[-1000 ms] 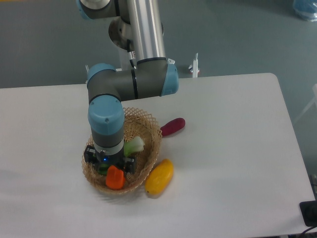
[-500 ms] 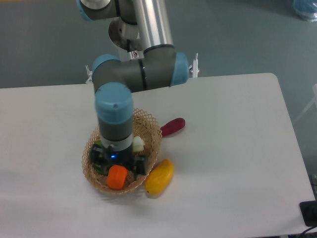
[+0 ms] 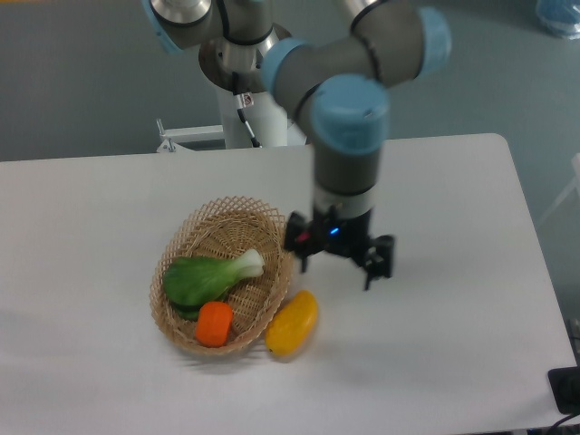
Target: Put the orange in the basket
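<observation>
Orange left in the basket, tool moved off to the right.

The tool [image 3: 336, 271] is seen released, its jaws spread and nothing held between them, hanging above the table [image 3: 453, 227] just right of the basket [image 3: 186, 243]; half a second ago it was down inside the basket over the orange [image 3: 214, 323]. The orange is now left lying uncovered in the basket's front part, touching the leafy green vegetable [image 3: 204, 277], which was mostly hidden before. The yellow fruit [image 3: 292, 322] is unchanged, against the basket's outer right rim.
</observation>
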Robot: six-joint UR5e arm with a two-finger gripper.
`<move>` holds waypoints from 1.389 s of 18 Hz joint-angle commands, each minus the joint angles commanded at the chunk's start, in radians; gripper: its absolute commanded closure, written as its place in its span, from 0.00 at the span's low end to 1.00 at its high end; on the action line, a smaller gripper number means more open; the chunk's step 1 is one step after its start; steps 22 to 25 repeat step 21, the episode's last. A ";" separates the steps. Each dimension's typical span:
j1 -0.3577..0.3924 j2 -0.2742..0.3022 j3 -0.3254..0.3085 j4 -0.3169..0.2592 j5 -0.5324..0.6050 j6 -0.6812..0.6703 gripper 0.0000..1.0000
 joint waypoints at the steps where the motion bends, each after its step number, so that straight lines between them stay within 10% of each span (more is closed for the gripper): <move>1: 0.029 -0.002 0.005 -0.002 0.000 0.034 0.00; 8: 0.092 -0.002 0.000 -0.028 0.000 0.236 0.00; 25: 0.094 0.006 -0.004 -0.022 0.002 0.229 0.00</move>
